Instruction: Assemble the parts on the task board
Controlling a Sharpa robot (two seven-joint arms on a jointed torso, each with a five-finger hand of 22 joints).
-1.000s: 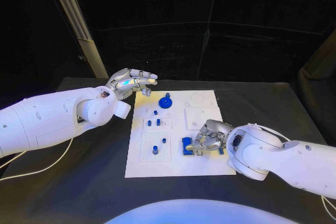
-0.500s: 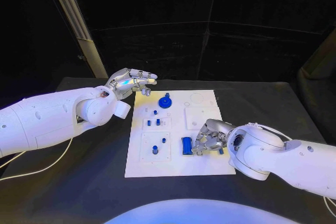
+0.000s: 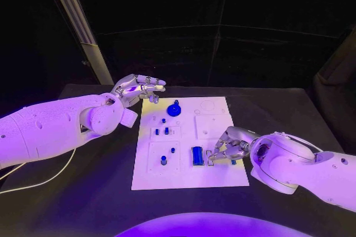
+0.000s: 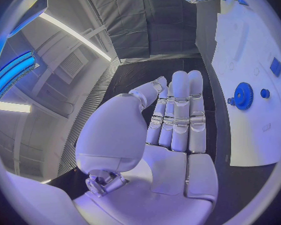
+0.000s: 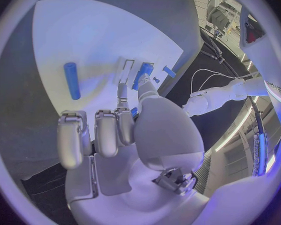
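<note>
The white task board [image 3: 215, 175] lies mid-table. A blue block [image 3: 197, 156] sits in its near-right part, also seen as the blue block [image 5: 142, 75] beside pale slots. My right hand [image 3: 228, 147] hovers just right of the block, thumb and a fingertip [image 5: 122, 91] reaching close to it, nothing plainly gripped. A blue cylinder [image 5: 72, 80] lies flat on the board. A round blue gear-like part [image 3: 174, 110] stands at the far end, and small blue pegs [image 3: 162, 130] stand in the board's middle. My left hand [image 3: 141, 87] hangs over the far-left corner, fingers [image 4: 178, 110] straight, holding nothing.
Two more blue pegs [image 3: 167, 156] stand in the near-left plate of the board. A small blue piece [image 3: 233, 162] shows beside my right hand. A pale slanted post [image 3: 82, 36] rises behind the table's far-left edge. Bare black table [image 3: 89, 185] surrounds the board.
My right hand has drawn back a little to the right from the blue block, which now lies squarely on the board. The left hand has stayed in place.
</note>
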